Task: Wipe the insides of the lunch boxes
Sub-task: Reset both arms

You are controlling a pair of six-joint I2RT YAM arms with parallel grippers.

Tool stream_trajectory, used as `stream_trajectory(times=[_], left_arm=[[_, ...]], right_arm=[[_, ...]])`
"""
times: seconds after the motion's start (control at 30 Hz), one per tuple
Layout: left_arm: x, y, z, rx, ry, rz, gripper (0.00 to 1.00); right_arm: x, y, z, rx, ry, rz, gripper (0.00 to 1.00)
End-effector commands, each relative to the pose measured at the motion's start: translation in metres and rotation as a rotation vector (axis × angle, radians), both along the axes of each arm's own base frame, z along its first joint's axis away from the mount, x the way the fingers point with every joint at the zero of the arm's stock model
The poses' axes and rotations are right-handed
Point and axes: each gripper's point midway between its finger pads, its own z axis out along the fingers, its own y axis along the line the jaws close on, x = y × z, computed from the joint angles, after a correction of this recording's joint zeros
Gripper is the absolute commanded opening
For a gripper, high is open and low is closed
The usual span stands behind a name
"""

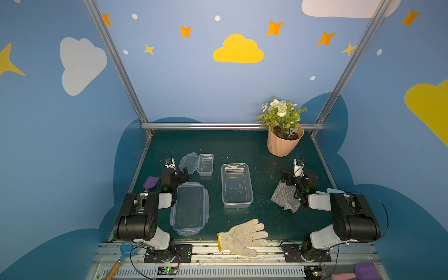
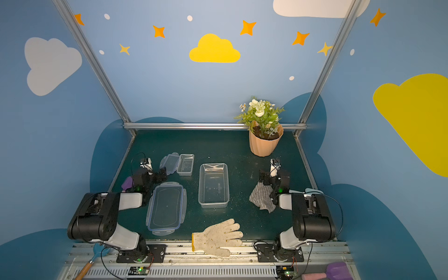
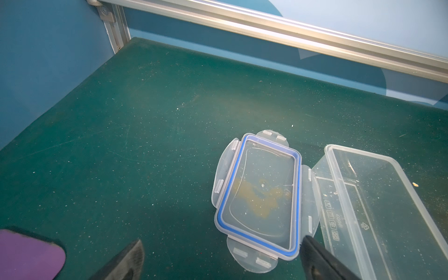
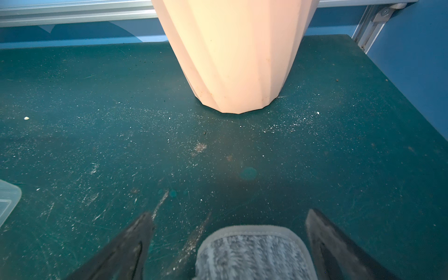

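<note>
Large lunch box (image 1: 237, 185): mid-bench, lid off, mouth up. Long axis from the robot's side toward the far rail, as seen in both top views.

Small lunch box (image 1: 205, 164): farther back and to the left of the large one, apart from it, mouth up. Long axis likewise near-to-far.

Small lid (image 3: 259, 196): flat on the bench (image 1: 242, 145), blue seal up, just left of the small lunch box, one clip flap touching that box's wall. Long axis turned slightly off the box's. Yellowish smear on the upturned face.

Large lid (image 1: 189, 208): blue seal up, left of the large lunch box and apart from it, nearer the robot. Long axis near-to-far.

Left fingers (image 3: 126, 261): spread fully, holding nothing, over the bench just short of the small lid. One tip overlapping the lid's near corner in the left wrist view; contact not determinable.

Right fingers (image 4: 334, 247): spread fully, closed on nothing, pointed toward the peach flower pot (image 4: 232, 55). Grey cloth (image 1: 286, 197) on the bench below, its rounded end visible between the two tips, touching neither.

White knit glove (image 1: 243, 237): across the front edge of the bench, between the two arm bases.
</note>
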Motion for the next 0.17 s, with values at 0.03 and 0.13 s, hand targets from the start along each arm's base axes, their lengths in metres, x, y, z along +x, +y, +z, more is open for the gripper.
stream_trajectory(times=[0.03,0.13], left_arm=[[0.0002,0.0,0.003,0.009,-0.006,-0.011,1.0],[0.0,-0.0003,0.0027,0.01,-0.005,-0.012,1.0]], right_arm=[[0.0054,0.0007,0.01,0.0,-0.024,0.009,0.97],[0.0046,0.0005,0.0095,-0.001,-0.023,0.008,0.97]])
